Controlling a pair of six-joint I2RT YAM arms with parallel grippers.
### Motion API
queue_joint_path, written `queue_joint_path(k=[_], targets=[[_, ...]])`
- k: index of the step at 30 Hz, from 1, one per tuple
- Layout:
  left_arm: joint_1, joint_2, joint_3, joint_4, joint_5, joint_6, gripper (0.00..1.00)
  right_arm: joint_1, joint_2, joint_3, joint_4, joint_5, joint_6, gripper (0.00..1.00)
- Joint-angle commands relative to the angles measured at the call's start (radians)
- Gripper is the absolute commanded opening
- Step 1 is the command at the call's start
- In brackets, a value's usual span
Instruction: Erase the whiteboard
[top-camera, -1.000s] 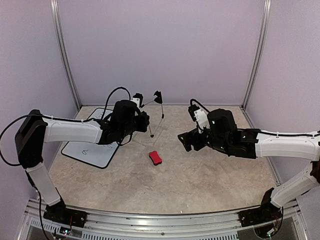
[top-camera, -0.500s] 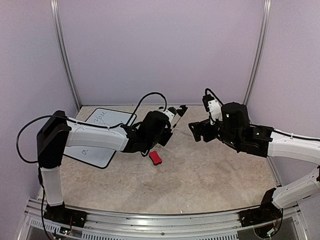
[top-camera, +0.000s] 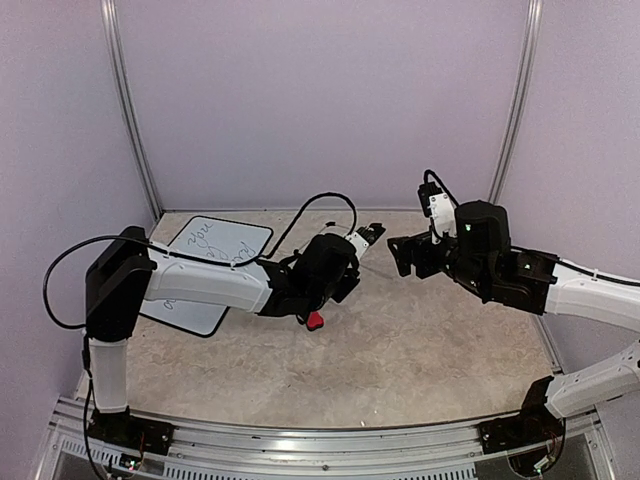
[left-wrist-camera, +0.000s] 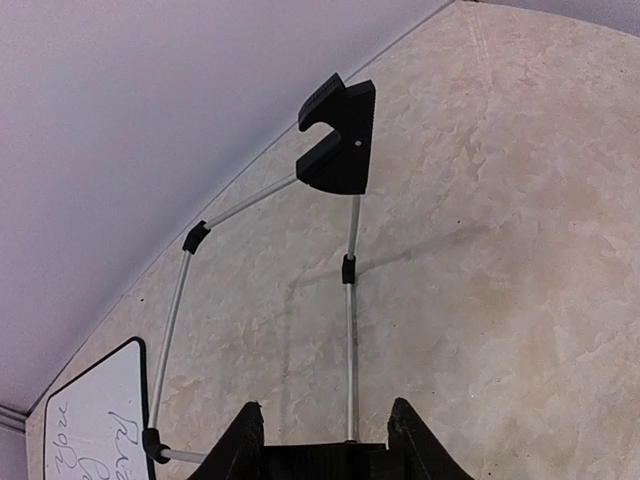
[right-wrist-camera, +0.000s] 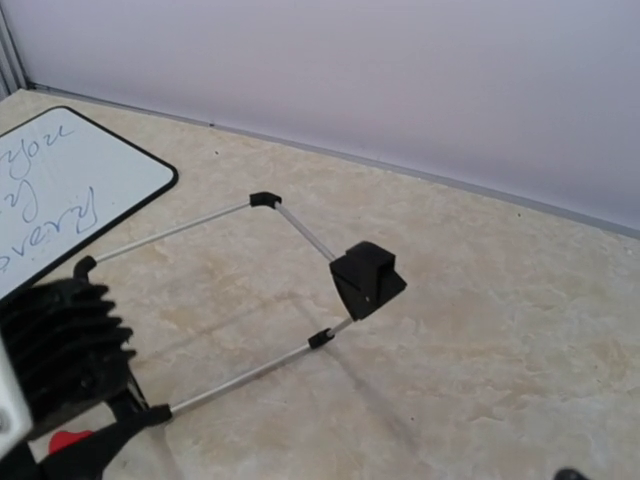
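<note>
Whiteboard: the whiteboard (top-camera: 245, 240) lies flat at the far left of the tabletop (top-camera: 430, 350), close to the back corner.
Writing: it is dark handwriting. "You" reads clearly on the top line in the right wrist view. The line below looks like "every", with its start cut off by the frame edge. The rest is hidden or too small to read.
Left end effector: the left end effector (left-wrist-camera: 325, 415) is grasping a rod stand (left-wrist-camera: 338, 150), whose silver rods run down between its two black fingers. The contact itself sits at the bottom edge of the view.
Rod stand: it has thin silver rods, black joints and a black notched head. It is held clear of the tabletop, casts a shadow on it, and points toward the right arm.
Right end effector: the right end effector (top-camera: 402, 257) is released and spread wide, with nothing in it. It is just beside the stand's far tip and apart from it.
Eraser: a small red eraser (top-camera: 315, 320) is on the tabletop under the left wrist and is partly hidden by it.
In the way: the left arm (top-camera: 210, 285) stretches across the whiteboard's near-right part and covers the writing there.
Surroundings: there is a beige marbled tabletop, lilac walls, and a black cable (top-camera: 320, 200) looping above the left arm.
</note>
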Motion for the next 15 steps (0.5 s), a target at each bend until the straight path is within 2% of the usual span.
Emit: queue_joint_path(k=[1,8,15], targets=[[-0.024,0.056,0.004,0.098,-0.108,0.101,0.39,-0.010,-0.010,-0.020,-0.007,0.001,0.012,0.97],[-0.061,0.122,-0.042,0.259,-0.179,0.333,0.39,-0.011,-0.011,-0.025,-0.012,-0.002,0.019,0.97],[-0.082,0.111,-0.061,0.254,-0.107,0.318,0.44,-0.012,-0.011,-0.010,-0.020,-0.001,0.021,0.97]])
